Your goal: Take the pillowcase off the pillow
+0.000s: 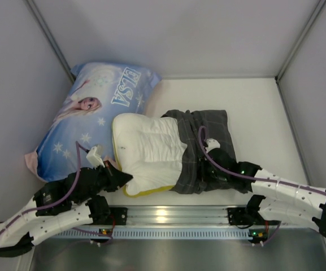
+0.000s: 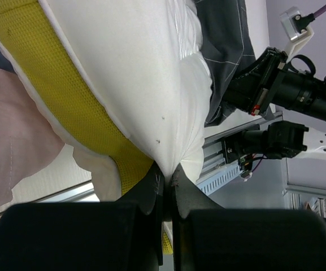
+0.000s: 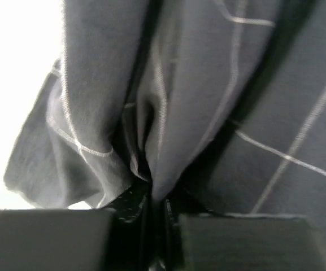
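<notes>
The white quilted pillow (image 1: 146, 149) with yellow piping lies mid-table, its left half bare. The dark grey checked pillowcase (image 1: 205, 147) is bunched over its right half. My left gripper (image 1: 124, 179) is shut on the pillow's near left corner; the wrist view shows white fabric (image 2: 174, 101) pinched between the jaws at the left gripper (image 2: 168, 176), with the yellow band (image 2: 66, 96) beside it. My right gripper (image 1: 211, 175) sits at the pillowcase's near edge. In the right wrist view the right gripper (image 3: 154, 199) is shut on a fold of the grey pillowcase (image 3: 196, 96).
A larger blue ELSA-print pillow (image 1: 95, 113) lies at the back left, touching the white pillow. An aluminium rail (image 1: 168, 217) runs along the near edge between the arm bases. Grey walls enclose the white table (image 1: 259, 107) on three sides.
</notes>
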Available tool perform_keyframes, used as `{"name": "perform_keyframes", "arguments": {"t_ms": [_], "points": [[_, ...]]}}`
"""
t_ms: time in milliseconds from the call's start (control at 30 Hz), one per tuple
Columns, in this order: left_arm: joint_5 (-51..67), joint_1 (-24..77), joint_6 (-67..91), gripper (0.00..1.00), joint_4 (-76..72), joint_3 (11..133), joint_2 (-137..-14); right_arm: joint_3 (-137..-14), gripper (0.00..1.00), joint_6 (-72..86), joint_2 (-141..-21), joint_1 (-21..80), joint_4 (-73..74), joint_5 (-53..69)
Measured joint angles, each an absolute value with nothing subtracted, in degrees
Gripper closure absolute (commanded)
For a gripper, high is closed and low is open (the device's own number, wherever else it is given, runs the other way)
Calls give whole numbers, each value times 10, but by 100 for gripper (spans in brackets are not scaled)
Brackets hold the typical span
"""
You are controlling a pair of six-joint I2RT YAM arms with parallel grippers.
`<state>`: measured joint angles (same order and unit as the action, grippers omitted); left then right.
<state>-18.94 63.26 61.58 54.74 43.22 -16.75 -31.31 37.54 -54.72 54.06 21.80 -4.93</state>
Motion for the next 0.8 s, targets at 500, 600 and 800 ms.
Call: {"name": "perform_keyframes", "arguments": {"t_ms": [500, 600, 800], "points": [[-212, 633, 608, 100, 647, 580, -78, -303, 100, 465, -437, 516, 247, -196], [-225, 634, 614, 100, 676, 596, -47, -303, 100, 465, -431, 491, 259, -194], [-231, 634, 622, 100, 704, 596, -27, -303, 43, 413, -460, 472, 249, -120]]}}
